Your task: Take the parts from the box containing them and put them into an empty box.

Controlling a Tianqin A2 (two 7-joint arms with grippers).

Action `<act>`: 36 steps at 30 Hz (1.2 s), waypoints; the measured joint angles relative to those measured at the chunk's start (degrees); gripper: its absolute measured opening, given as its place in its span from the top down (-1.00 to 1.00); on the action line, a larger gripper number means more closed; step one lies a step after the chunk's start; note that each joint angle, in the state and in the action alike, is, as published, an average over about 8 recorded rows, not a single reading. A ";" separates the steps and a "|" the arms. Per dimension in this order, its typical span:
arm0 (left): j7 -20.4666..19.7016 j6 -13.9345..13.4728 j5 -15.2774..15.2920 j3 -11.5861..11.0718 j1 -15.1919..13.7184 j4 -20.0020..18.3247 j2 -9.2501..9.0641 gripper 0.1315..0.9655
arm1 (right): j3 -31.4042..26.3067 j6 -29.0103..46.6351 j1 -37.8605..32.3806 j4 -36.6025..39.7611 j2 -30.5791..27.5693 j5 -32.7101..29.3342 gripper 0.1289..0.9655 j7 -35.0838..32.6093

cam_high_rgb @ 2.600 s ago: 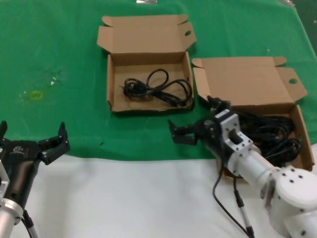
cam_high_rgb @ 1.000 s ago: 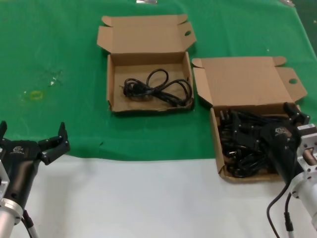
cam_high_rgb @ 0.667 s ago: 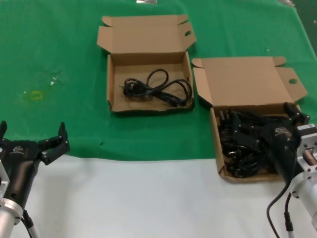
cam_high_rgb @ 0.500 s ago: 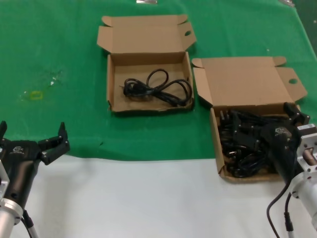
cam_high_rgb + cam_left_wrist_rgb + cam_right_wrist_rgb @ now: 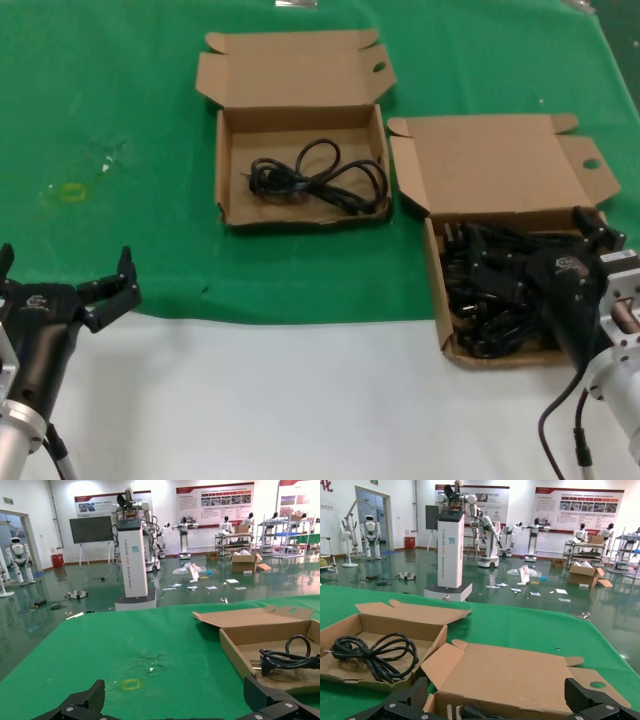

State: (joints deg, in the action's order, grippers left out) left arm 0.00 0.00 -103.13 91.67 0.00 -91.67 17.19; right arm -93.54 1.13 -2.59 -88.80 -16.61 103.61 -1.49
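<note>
Nothing shifts over the last second; compared with the earliest frame, the right gripper point(image 5: 585, 250) has swung from the gap between the boxes over to the full box. It now hangs well above the shallow brown cardboard box on the robot's right point(image 5: 437, 300), jaws spread wide across the heap of coiled black rubber power cords point(image 5: 495, 290), holding nothing as far as I can tell. Right wrist view shows both fingertips point(image 5: 410, 695) apart with this box's open lid between them.

One cord point(image 5: 318, 180) already lies in the second shallow brown cardboard box point(image 5: 222, 170), further back and toward the left on the green cloth point(image 5: 120, 100).

Left gripper point(image 5: 68, 285) is parked near the table's front edge, open and empty, well apart from both boxes.

Step in hand: none, the right arm rests still. Next move probably calls for dropping into the heap and closing on one coil; cords look tangled, so a neighbour could drag along.
</note>
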 joint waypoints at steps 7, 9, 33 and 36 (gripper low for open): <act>0.00 0.00 0.00 0.00 0.00 0.00 0.00 -1.00 | 0.00 0.00 0.00 0.00 0.00 0.00 -1.00 0.00; 0.00 0.00 0.00 0.00 0.00 0.00 0.00 -1.00 | 0.00 0.00 0.00 0.00 0.00 0.00 -1.00 0.00; 0.00 0.00 0.00 0.00 0.00 0.00 0.00 -1.00 | 0.00 0.00 0.00 0.00 0.00 0.00 -1.00 0.00; 0.00 0.00 0.00 0.00 0.00 0.00 0.00 -1.00 | 0.00 0.00 0.00 0.00 0.00 0.00 -1.00 0.00</act>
State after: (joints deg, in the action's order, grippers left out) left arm 0.00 0.00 -103.13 91.67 0.00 -91.67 17.19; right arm -93.54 1.13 -2.59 -88.80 -16.61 103.61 -1.50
